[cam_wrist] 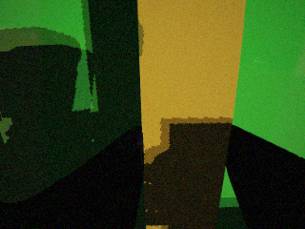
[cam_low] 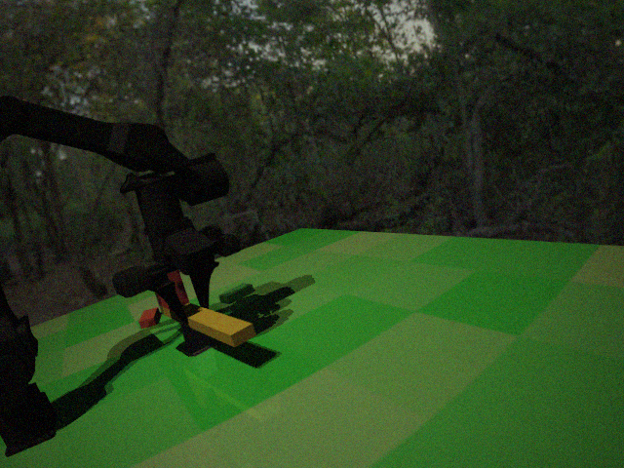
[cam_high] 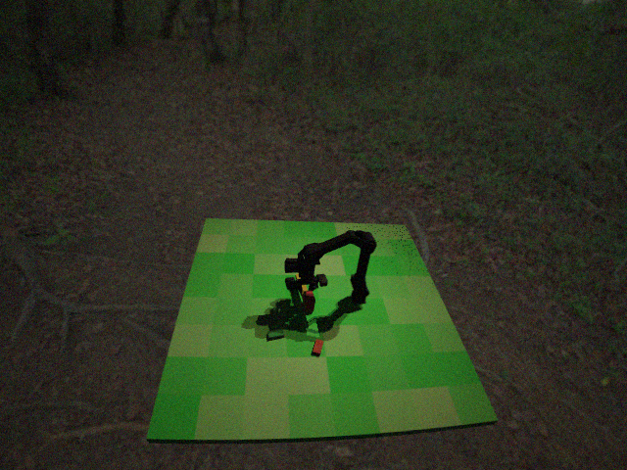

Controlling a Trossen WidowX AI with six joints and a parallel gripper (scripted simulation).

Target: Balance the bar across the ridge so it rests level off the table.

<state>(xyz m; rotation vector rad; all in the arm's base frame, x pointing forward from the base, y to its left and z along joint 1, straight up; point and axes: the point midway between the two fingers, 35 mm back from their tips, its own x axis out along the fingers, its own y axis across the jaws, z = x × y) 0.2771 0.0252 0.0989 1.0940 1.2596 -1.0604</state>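
Note:
My gripper (cam_low: 192,313) (cam_high: 304,299) (cam_wrist: 183,135) is shut on the yellow bar (cam_low: 222,327) (cam_wrist: 191,62) and holds it just above the green checkered table (cam_low: 403,352) (cam_high: 405,379). The bar sticks out forward from the fingers, nearly level, with its dark shadow on the table beside it. A dark low shape (cam_low: 194,346) lies directly under the bar by the fingers; it looks like the ridge, but I cannot tell whether the bar touches it. A red piece (cam_high: 308,302) shows behind the fingers.
A small red block (cam_low: 149,317) (cam_high: 317,347) lies on the table near the gripper. A dark green block (cam_low: 236,292) (cam_high: 274,335) lies a little further off. The arm's base (cam_high: 360,296) stands to the right of the gripper in the top view. Dark ground surrounds the table.

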